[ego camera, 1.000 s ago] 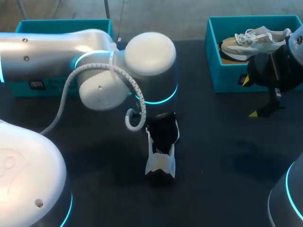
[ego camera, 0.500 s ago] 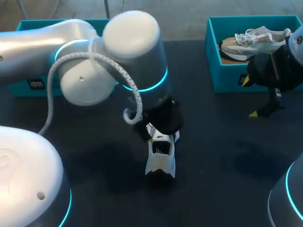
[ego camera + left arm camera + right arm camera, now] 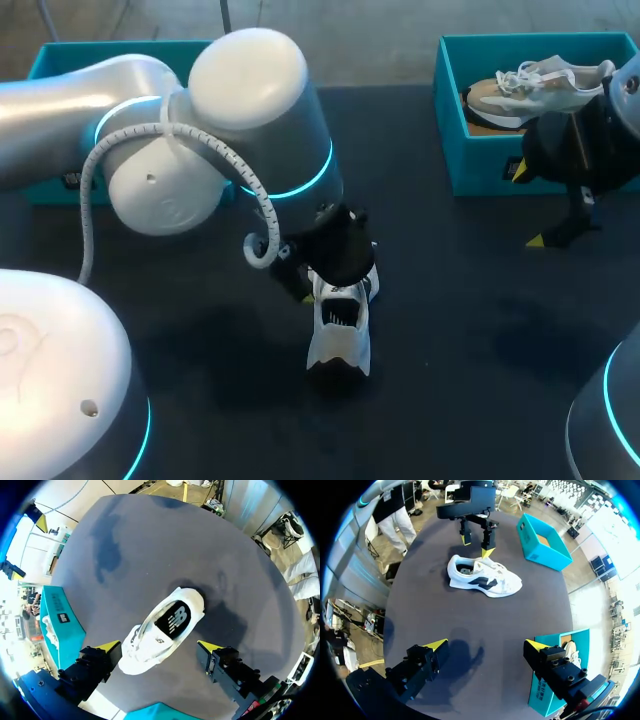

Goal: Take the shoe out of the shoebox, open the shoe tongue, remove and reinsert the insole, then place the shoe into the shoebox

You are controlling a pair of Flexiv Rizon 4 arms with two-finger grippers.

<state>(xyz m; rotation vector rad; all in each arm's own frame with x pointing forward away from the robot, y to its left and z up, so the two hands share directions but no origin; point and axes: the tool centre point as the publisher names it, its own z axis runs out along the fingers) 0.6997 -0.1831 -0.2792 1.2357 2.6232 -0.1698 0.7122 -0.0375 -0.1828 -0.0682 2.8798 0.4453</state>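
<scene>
- Centrally, a white low-top sneaker with black side markings (image 3: 338,330) (image 3: 162,630) (image 3: 485,577) lies sole-down on the dark, matte worktop (image 3: 470,330). Its upper looks like soft mesh and smooth panels, and the open mouth shows a black insole with a white print.
- At the far right corner stands an open teal cardboard shoebox (image 3: 500,185) (image 3: 547,680) with straight, thin walls. It holds a beige-and-white lace-up shoe (image 3: 530,85) whose loose white laces lie across its top.
- A second open teal box (image 3: 120,50) (image 3: 540,542) stands at the far left corner, partly hidden behind the left arm's smooth silver-and-white casing.
- The left gripper (image 3: 335,265) (image 3: 159,647) (image 3: 476,546) hangs directly over the sneaker with its fingers spread wide.
- In the left wrist view the sneaker runs diagonally under and ahead of this gripper, one end lying between the yellow tips. One tip is just beside the sneaker's side and the other stands apart from it, so nothing is clamped.
- The right gripper (image 3: 527,205) (image 3: 486,645) hovers just in front of the right shoebox, fingers apart and holding nothing, with the sneaker well ahead of it.
- The sneaker is well apart from both boxes and from the worktop's edges, with bare dark surface on every side of it.
</scene>
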